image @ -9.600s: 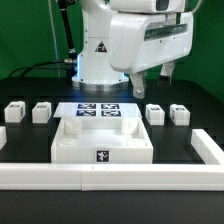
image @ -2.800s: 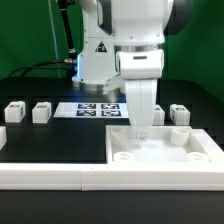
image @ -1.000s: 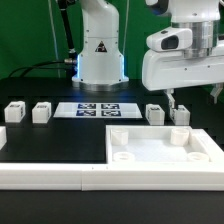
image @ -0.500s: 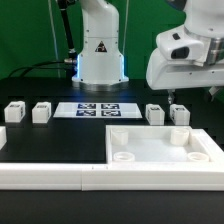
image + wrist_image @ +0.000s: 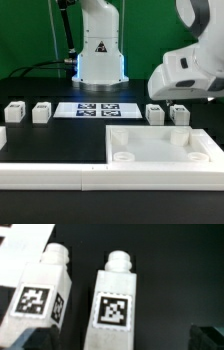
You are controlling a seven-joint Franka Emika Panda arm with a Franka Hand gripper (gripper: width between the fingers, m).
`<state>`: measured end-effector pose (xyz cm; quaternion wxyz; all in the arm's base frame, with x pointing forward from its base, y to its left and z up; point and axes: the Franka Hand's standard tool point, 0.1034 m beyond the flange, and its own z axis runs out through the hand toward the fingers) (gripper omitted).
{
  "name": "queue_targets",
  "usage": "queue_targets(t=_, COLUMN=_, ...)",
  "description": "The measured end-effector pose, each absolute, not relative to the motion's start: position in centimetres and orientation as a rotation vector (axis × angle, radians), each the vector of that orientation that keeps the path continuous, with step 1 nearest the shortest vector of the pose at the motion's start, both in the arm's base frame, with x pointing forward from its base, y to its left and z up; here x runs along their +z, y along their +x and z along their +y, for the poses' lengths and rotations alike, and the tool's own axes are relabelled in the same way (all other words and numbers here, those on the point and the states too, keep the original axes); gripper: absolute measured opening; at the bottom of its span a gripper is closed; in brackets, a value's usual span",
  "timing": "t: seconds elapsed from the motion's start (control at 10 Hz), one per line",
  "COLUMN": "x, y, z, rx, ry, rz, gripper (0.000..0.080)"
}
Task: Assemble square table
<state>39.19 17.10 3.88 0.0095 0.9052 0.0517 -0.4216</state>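
Observation:
The square tabletop (image 5: 160, 148), a white slab with a raised rim and corner holes, lies flat at the exterior view's front right. Two stubby white legs (image 5: 14, 111) (image 5: 41, 112) stand at the exterior view's left, and two more (image 5: 155, 114) (image 5: 180, 114) just behind the tabletop on the right. My gripper (image 5: 178, 101) hangs tilted right above the right pair. In the wrist view both tagged legs show, one (image 5: 40, 291) to the side and one (image 5: 115, 297) in line with the gap of my open gripper (image 5: 120, 339). Its dark fingertips (image 5: 35, 339) stand wide apart and touch nothing.
The marker board (image 5: 97, 110) lies flat at the middle back. A long white L-shaped rail (image 5: 60, 178) runs along the front edge and up the exterior view's right side. The arm's white base (image 5: 100, 50) stands behind the marker board.
Over the last second my hand has sunk and tilted toward the two right legs, jaws staying wide. Before that, the tabletop went from the middle into the front right corner.

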Motion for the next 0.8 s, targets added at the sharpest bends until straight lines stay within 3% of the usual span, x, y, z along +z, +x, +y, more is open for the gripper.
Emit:
queue_targets(t=0.1, x=3.7, y=38.8, z=17.1, rx=-1.442, ry=2.754, rz=0.169, gripper=0.0649)
queue_targets(t=0.5, x=3.1, y=39.2, z=17.3, rx=-1.437, ry=2.762, rz=0.171, gripper=0.0649)
queue_targets(t=0.8, x=1.9, y=37.9, z=17.4, rx=-1.470, ry=2.737, rz=0.172, gripper=0.0649)
